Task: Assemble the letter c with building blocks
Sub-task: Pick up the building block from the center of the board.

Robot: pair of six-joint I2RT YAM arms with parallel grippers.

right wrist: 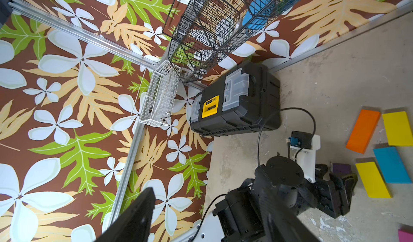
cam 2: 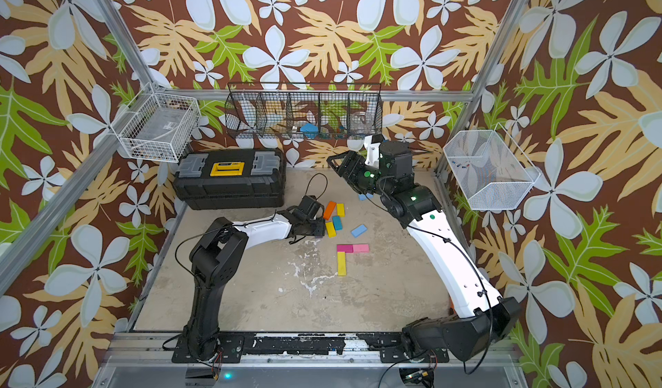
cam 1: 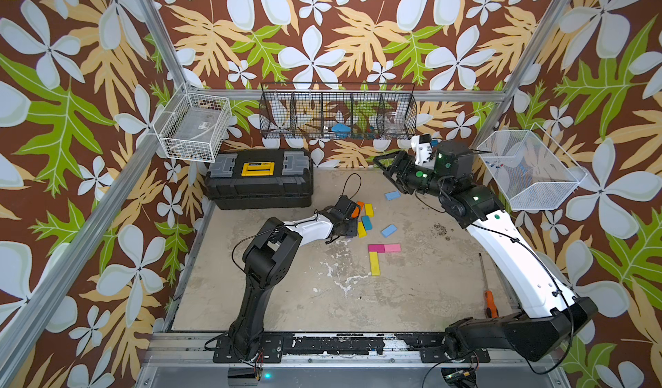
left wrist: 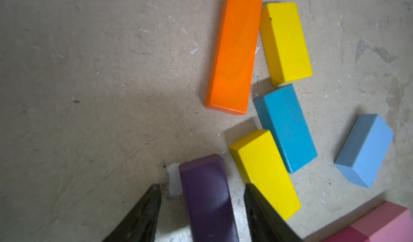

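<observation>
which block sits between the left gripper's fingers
The purple block, lying between the fingers of the left gripper. The nearest yellow block lies just outside one finger.

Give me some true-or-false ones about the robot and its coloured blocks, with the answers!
1. The left gripper straddles the dark purple rectangular block. True.
2. The right gripper holds a block. False: it is open and empty.
3. The flat magenta block and the flat pink block touch end to end. True.
4. The orange-handled screwdriver stands upright. False: it lies flat on the worn beige table.
</observation>
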